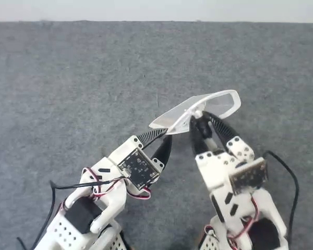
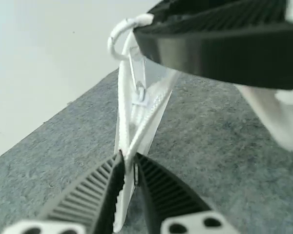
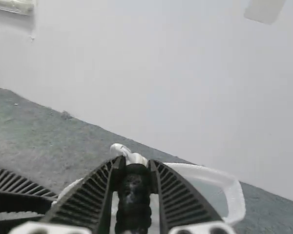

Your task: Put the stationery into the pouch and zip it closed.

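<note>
A clear pouch [image 1: 219,104] with a white zipper rim hangs tilted above the grey mat, held between both arms. My left gripper [image 1: 167,134] is shut on the pouch's near corner, its jaws pinching the white edge [image 2: 129,163]. My right gripper [image 1: 199,119] is at the pouch's mouth, shut on a black pen-like item [image 3: 133,192] that stands between its jaws [image 3: 134,163]. The white zipper ring [image 2: 119,36] lies right at the right gripper's finger [image 2: 219,44]. The pouch's rim [image 3: 229,187] curves out beyond the right gripper. What is inside the pouch is not visible.
Grey carpet-like mat [image 1: 73,83] covers the table, open on all sides of the arms. A pale wall [image 1: 156,9] runs along the far edge. A black cable [image 1: 289,177] loops beside the right arm.
</note>
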Robot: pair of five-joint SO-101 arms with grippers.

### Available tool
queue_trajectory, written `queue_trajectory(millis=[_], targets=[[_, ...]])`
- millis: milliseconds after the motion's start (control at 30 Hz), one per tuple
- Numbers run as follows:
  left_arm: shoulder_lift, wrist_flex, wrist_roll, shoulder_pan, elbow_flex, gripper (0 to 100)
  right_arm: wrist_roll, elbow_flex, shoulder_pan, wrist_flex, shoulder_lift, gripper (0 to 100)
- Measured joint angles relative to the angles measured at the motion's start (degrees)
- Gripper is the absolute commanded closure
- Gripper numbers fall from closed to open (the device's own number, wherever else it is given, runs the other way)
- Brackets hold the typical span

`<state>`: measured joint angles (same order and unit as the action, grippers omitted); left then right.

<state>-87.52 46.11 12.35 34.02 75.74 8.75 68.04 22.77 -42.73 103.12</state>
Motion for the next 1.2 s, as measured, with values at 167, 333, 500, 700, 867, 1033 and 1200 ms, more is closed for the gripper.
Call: queue_trajectory(millis=[167,333,500,700,867,1033,1200], targets=[[0.0,0.9,0.0,0.0,-0.1,99,0.0,0.5,-3.4,1.6,0.0,99.2],[-0.1,1.0,0.0,0.1,-0.2,99,0.0,0.5,-5.0,1.6,0.0,99.2],[-0.1,1.6,0.0,0.0,-0.2,85,0.0,0.5,-4.6,1.7,0.0,99.2],[0.5,1.1,-6.3,-0.2,0.0,78,0.0,0.5,-3.2,1.3,0.8,99.2],[0.4,-1.5,-6.9,-0.3,0.0,78,0.0,0.5,-3.0,0.7,0.8,99.2],[0.2,-4.5,-6.9,-0.2,0.9,78,0.1,0.5,-1.7,0.4,0.8,99.2],[0.5,-10.0,-6.9,2.8,5.2,79,0.1,0.5,1.9,-2.2,1.0,99.2]])
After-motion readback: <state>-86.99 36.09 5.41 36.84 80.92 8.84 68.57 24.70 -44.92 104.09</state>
